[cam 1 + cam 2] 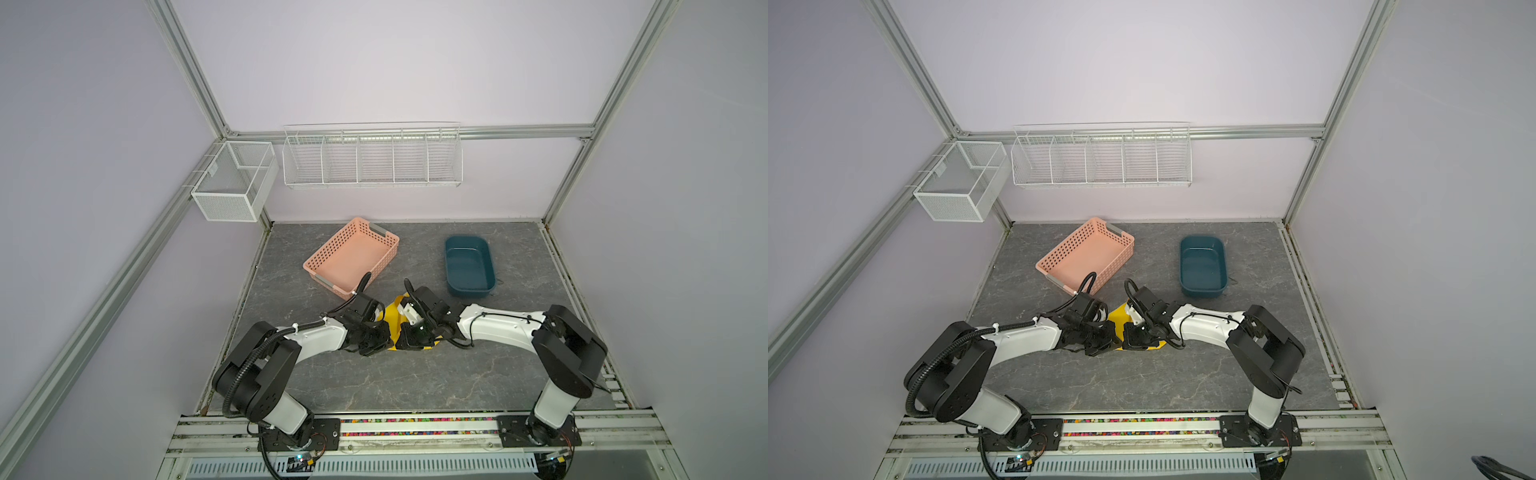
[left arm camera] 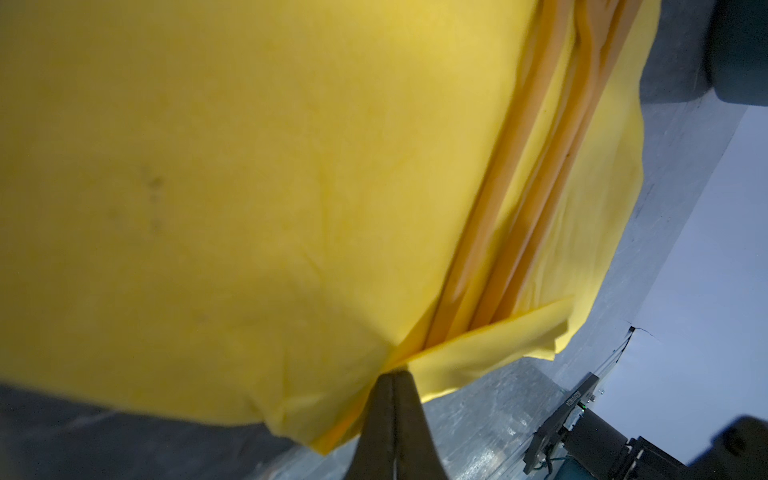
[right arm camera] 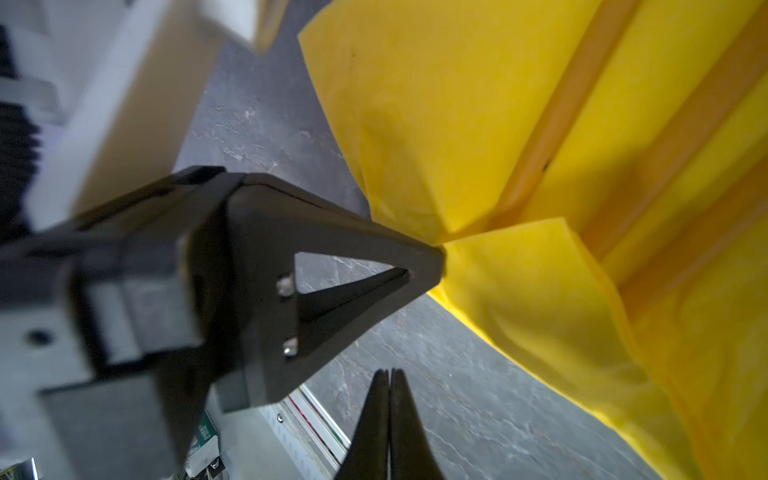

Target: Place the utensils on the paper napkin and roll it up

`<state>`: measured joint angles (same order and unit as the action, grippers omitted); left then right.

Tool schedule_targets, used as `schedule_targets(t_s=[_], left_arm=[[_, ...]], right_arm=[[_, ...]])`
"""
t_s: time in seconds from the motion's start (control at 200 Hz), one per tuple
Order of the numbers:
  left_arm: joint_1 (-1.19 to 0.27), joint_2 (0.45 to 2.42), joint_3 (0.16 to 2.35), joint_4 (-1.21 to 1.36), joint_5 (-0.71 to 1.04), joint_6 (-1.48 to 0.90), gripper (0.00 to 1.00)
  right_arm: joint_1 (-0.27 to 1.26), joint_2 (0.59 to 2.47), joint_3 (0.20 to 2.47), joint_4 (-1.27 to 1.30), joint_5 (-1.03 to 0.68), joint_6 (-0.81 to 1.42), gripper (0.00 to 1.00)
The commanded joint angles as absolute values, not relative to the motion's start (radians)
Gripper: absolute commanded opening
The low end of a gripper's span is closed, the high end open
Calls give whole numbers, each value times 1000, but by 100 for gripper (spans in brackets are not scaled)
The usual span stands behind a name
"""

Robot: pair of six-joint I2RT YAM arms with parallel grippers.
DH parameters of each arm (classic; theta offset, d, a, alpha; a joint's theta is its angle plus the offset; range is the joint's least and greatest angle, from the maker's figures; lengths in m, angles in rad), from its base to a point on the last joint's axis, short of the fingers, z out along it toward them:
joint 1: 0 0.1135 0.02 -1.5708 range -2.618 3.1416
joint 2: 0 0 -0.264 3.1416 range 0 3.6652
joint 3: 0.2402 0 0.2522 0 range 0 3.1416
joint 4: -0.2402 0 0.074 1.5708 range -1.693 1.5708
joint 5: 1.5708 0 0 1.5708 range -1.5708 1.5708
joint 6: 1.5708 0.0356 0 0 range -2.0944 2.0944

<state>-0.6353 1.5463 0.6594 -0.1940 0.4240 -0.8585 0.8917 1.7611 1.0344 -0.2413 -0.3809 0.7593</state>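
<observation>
while left end effector (image 2: 392, 375) pinches paper napkin (image 2: 249, 187) edge, right end effector (image 3: 390, 372) clenched empty over table (image 3: 478, 399).

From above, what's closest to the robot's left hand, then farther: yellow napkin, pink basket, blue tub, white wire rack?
1. Yellow paper napkin: pinched in the left hand.
2. Pink plastic basket: behind, left.
3. Dark blue plastic tub: behind, right.
4. White wire rack: on the back wall.
</observation>
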Motion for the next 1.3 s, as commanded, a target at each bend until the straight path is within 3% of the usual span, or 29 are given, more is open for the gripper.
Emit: schedule_targets(t_s=[0.0, 0.65, 0.95, 1.295], left_arm=[[-639, 1549, 667, -237, 393, -853, 0], [-638, 1539, 672, -258, 394, -851, 0], [-638, 1543, 676, -264, 390, -847, 0], [-638, 1523, 685, -276, 392, -837, 0]], right_arm=[[888, 1779, 1049, -273, -342, 778, 7], [887, 1860, 1072, -325, -290, 755, 7], [856, 1735, 1046, -377, -281, 735, 8], [764, 1660, 926, -338, -385, 732, 9]])
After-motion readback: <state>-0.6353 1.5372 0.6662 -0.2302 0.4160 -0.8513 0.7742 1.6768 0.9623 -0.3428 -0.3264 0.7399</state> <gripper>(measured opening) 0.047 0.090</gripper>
